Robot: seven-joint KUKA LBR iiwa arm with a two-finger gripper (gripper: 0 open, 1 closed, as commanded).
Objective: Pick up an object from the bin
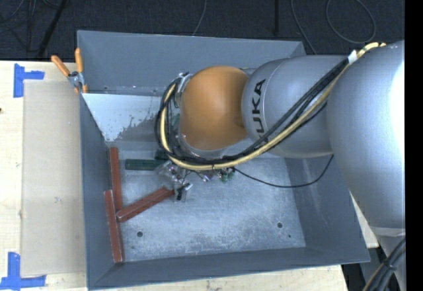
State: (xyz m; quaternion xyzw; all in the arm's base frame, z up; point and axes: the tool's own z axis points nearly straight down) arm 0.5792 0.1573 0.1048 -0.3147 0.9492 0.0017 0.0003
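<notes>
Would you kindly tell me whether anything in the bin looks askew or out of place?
Nothing looks damaged or spilled. Only one brown strip lies slanted, its upper end at the gripper, while two other brown strips lie along the bin's left wall.

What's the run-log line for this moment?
gripper: down in grey metal bin, at right end of slanted brown wooden strip | beside: dark green bar | held: cannot tell

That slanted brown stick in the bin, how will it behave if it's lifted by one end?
The slanted brown stick looks straight and flat-sided, so probably stiff and unlikely to roll. It is long and thin, so lifted by one end it may swing down.
</notes>
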